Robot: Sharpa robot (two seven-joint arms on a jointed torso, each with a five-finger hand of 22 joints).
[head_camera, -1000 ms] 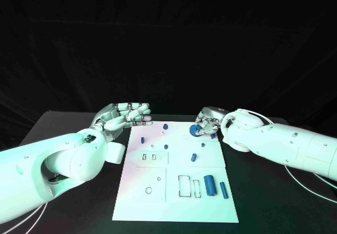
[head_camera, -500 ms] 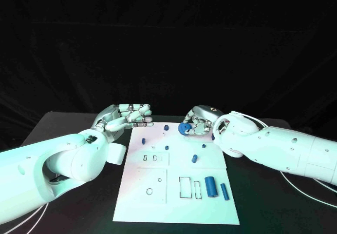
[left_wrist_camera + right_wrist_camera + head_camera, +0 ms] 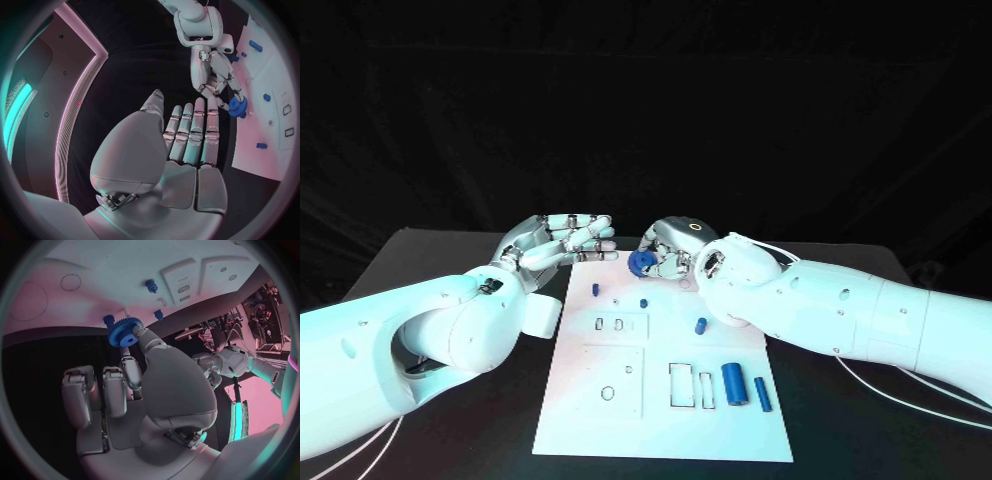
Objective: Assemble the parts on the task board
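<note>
Right hand (image 3: 678, 252) pinches the blue gear (image 3: 643, 262) above the task board (image 3: 646, 400), presumably for seating; left hand (image 3: 564, 238) waits beside, empty (fingers apart)

**Count of things on the surface**

One flat white rectangular task board (image 3: 610, 400) lies at the frame's centre. One blue toothed gear (image 3: 642, 262) is held above its upper edge. Two long blue cylinders (image 3: 733, 385) lie side by side at lower right. Three small blue pegs (image 3: 700, 325) show on the upper half.
</note>
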